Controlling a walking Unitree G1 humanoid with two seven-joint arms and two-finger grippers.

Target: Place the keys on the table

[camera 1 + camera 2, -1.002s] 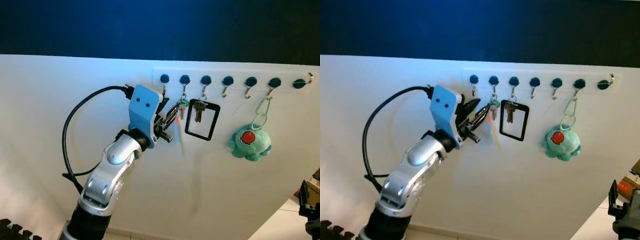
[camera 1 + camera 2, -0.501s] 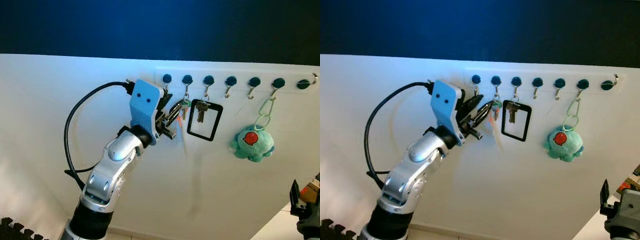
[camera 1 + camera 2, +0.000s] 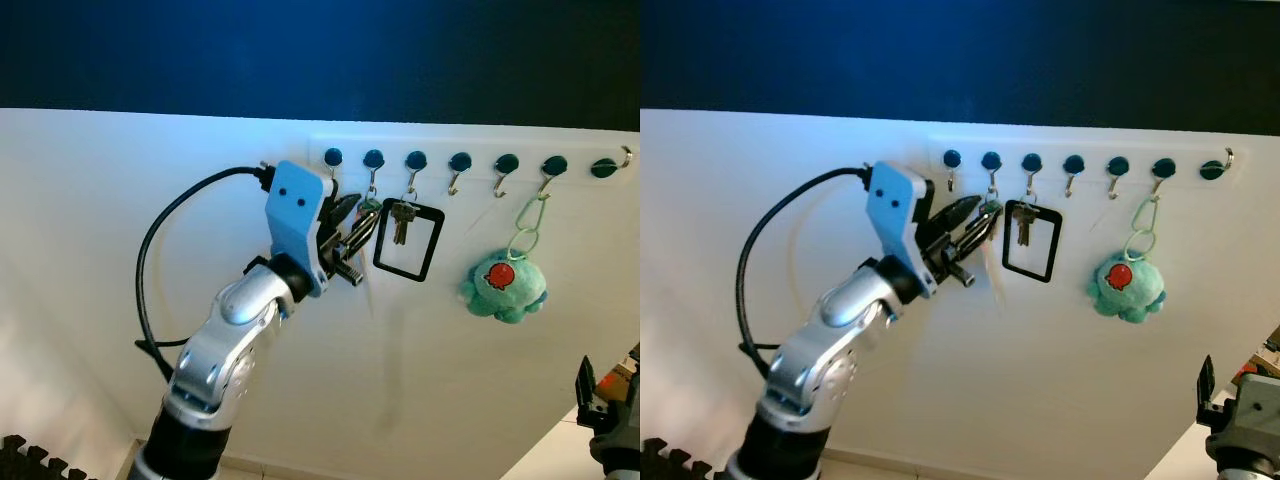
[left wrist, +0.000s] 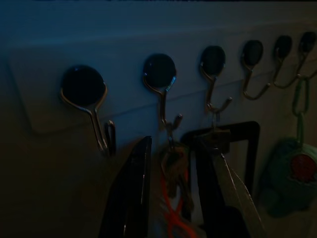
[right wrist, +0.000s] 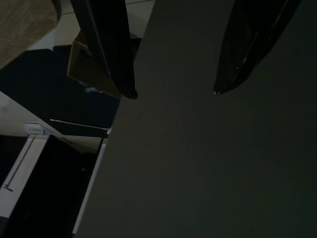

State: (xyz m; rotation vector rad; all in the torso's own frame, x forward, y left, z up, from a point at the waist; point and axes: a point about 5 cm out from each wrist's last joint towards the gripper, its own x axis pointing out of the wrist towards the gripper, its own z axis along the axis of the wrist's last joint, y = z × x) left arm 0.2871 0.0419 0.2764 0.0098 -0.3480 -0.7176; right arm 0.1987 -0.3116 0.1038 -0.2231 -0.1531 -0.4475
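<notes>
Up at the hook rail (image 3: 470, 165) on the white wall, near its left end, your left gripper (image 3: 352, 228) is raised with its two black fingers (image 4: 130, 193) spread apart on either side of the keys (image 4: 174, 181). The bunch hangs from the second hook (image 3: 372, 163) from the rail's left end, just beside a black rectangular tag (image 3: 407, 240) with its own key on the third hook; a teal plush toy (image 3: 502, 285) dangles further toward the right end.

You are at the grasping step: nothing is clamped yet, and the keys are not off the hook. The bunch hangs straight down, long axis vertical, ring at the top on the hook, with an orange piece trailing at the bottom. Next you likely need to close on the keys below the ring, then lift up and away from the wall to clear the hook's upturned tip. Watch the neighbouring tag, which sits close to one finger.

Your right gripper (image 5: 173, 91) hangs low, fingers apart, over a dim grey surface.
</notes>
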